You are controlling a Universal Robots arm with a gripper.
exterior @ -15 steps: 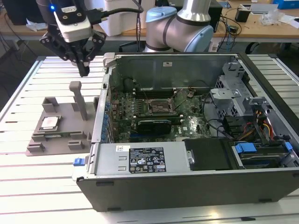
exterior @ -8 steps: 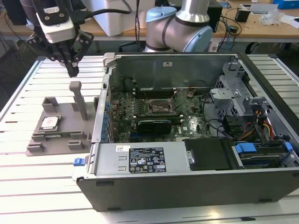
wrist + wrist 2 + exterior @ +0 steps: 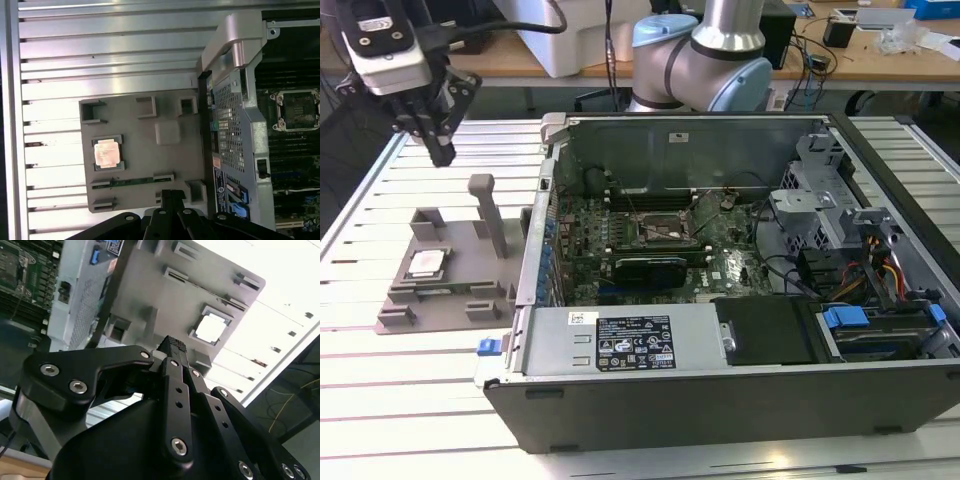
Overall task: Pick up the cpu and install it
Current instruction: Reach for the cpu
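Gripper (image 3: 442, 155), black, above square silvery cpu (image 3: 425, 264)

Space is lying open over the silver-grey square cpu (image 3: 425, 264) in the grey plastic fixture block (image 3: 460, 292). That block's tall grey post (image 3: 486, 208) and an open metal computer case (image 3: 545, 250) just beside the block are standing in the way.

A silver-grey tubular robot arm with pale blue rounded joint caps (image 3: 705, 50) is seen in the exterior view, along with a white-and-black boxy wrist housing (image 3: 385, 45) from which a black cable (image 3: 535, 29) is led. The matte black metal linkage gripper (image 3: 172, 345) is built of flat bars fastened with silver hex-socket screws (image 3: 179, 446), and its fingertip pads (image 3: 175, 343) are finely ribbed.
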